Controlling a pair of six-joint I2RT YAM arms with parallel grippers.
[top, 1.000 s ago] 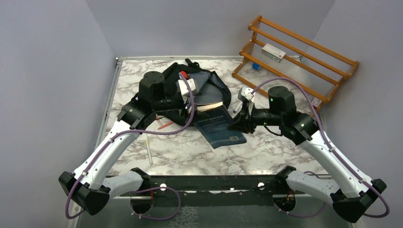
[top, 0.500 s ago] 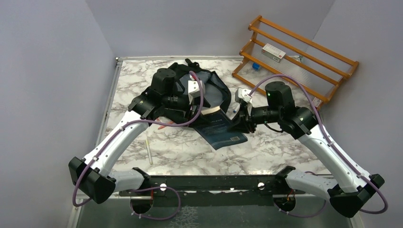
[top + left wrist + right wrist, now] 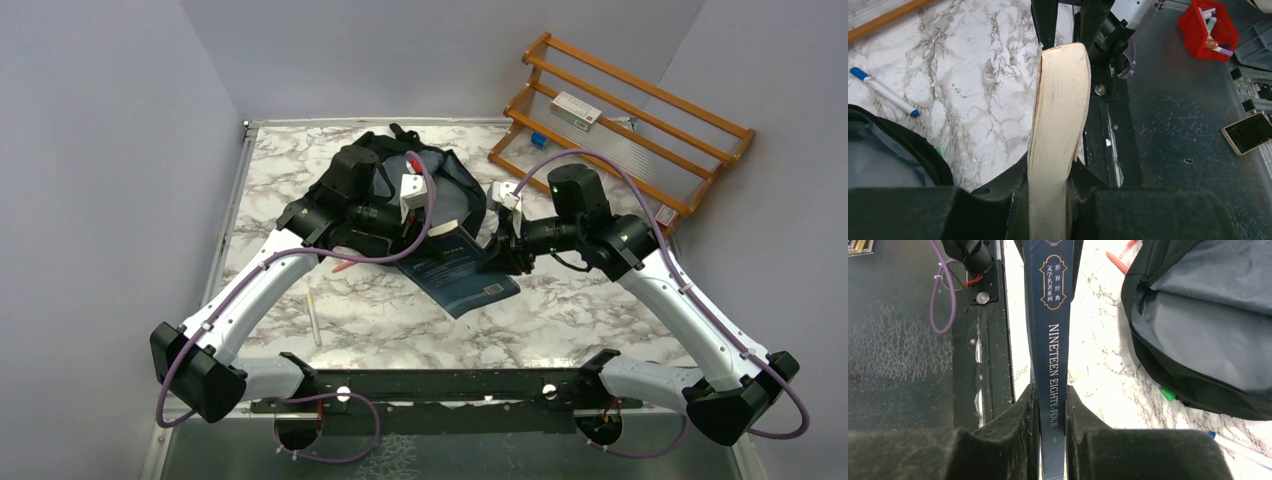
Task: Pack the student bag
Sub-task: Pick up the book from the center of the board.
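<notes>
Left pincer clamped on the page edge of the book | right pincer clamped on its spine, so both seemingly share the steering | student bag lies open on the bench just beyond, mouth facing them.

Matt cloth student bag, paper book, glossy marbled table, wooden rack.

A white marble-patterned table with grey veins sits between plain pale grey walls on the left, far and right sides. An orange-brown wooden rack with slatted tiers stands in the far right corner. Light is even and soft
</notes>
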